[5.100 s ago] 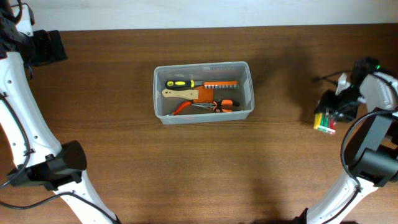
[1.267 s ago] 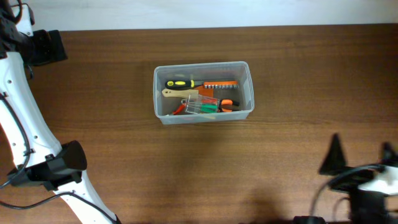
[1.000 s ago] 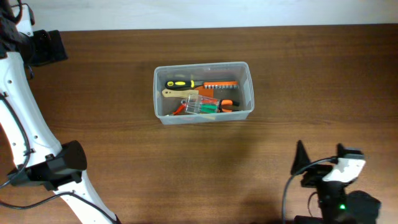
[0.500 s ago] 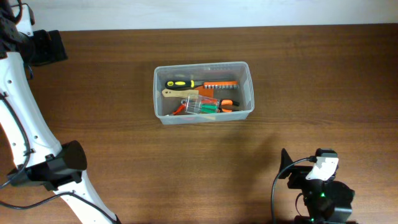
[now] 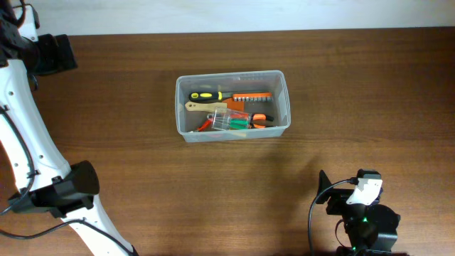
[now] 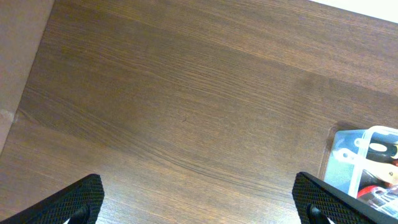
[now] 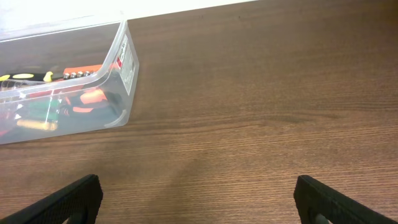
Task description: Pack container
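Sitting near the middle of the brown wooden surface (image 5: 142,178), a little toward its far edge, the container (image 5: 231,74) holds several tools packed close together. A screwdriver with a yellow and black handle (image 5: 205,95) lies along the far wall, and next to it is an orange rack of bits (image 5: 253,96). A tool with a pale wooden handle (image 5: 205,107) lies below the screwdriver. Pliers with orange grips (image 5: 257,119) are near the front wall, and a small clear case (image 5: 229,121) with green and other coloured pieces rests on top of them. In the right wrist view the container stands at the upper left, with a white label (image 7: 126,62) on its short end wall, and plain wood grain fills the part in front of the camera. The right fingers (image 7: 74,202) are spread wide, one tip in each lower corner, and they hold nothing. The right arm (image 5: 362,213) is low at the near right edge, well apart from the container. The left arm (image 5: 21,128) runs along the left side, its wrist at the far left corner. The left fingers (image 6: 78,202) are also spread wide and hold nothing, and in the left wrist view only one corner of the container shows, at the right edge.
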Controlling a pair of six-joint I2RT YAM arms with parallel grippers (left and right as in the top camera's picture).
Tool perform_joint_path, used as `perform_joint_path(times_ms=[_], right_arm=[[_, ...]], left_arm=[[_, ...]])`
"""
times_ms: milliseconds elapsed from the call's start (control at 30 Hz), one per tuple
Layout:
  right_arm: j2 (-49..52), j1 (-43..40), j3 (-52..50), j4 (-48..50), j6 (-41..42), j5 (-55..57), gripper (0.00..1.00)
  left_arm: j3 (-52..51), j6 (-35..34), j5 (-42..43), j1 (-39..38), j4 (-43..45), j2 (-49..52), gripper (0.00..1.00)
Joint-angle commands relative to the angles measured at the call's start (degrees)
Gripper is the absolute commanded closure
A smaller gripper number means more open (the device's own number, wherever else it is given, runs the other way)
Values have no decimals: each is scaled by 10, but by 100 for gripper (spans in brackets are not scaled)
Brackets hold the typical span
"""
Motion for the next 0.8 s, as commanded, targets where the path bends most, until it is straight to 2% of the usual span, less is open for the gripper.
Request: perform_joint_path(times_ms=[0, 433, 567, 633, 767], right_arm=[[-7, -5, -5, 3, 5, -7, 1], [-7, -5, -5, 2, 5, -8, 2], [-7, -5, -5, 2, 5, -7, 2], [-7, -5, -5, 2, 5, -8, 1], [-7, -5, -5, 2, 5, -7, 2]], left_arm=[[2, -6, 6, 2, 0, -6, 1], [2, -6, 6, 2, 0, -7, 1], [-12, -6, 6, -16, 0, -55, 1], [-59, -6, 6, -33, 2, -107, 1], [-241, -6, 6, -87, 7, -246, 1]])
